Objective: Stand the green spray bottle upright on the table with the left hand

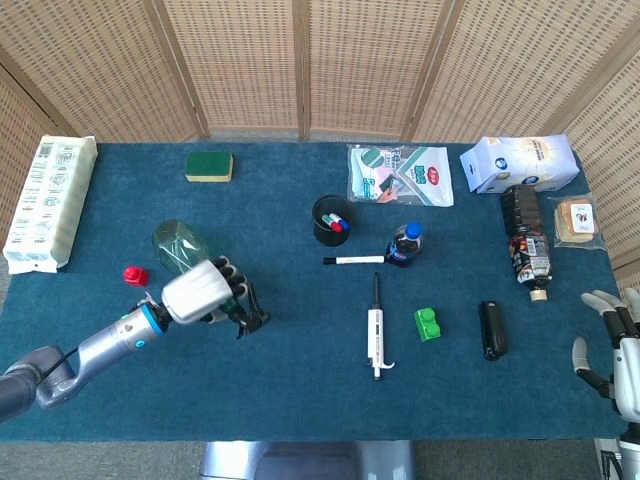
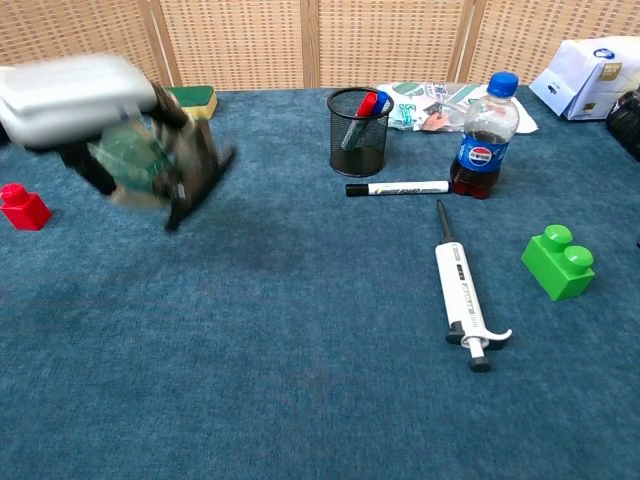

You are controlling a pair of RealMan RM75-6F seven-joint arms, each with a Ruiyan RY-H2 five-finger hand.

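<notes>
My left hand (image 1: 198, 292) is gripping the green spray bottle (image 1: 178, 248), fingers wrapped around its neck, and is holding it clear of the blue table (image 1: 300, 380). In the head view the bottle is tilting, its rounded base pointing up and away toward the far left while its black trigger head (image 1: 248, 318) is hanging low on the near right side. In the chest view the hand (image 2: 75, 98) and the bottle (image 2: 130, 160) are showing up blurred at the upper left, the trigger (image 2: 195, 180) angling down toward the cloth without touching it.

Just beside the bottle, on my left, a small red block (image 1: 135, 275) is sitting on the table. Farther back a green sponge (image 1: 209, 166) is lying near the rear edge, and a long white packet (image 1: 49, 203) is lying along the left side.

Toward the middle, a black mesh pen cup (image 1: 331, 219) is standing with markers in it; a black marker (image 1: 353, 260) is lying just in front of it, touching or nearly touching a blue-capped cola bottle (image 1: 405, 243). A white pipette (image 1: 376, 335) and a green block (image 1: 428, 324) are resting nearer to me.

My right hand (image 1: 615, 345) is hovering at the table's right edge, fingers spread and holding nothing.
</notes>
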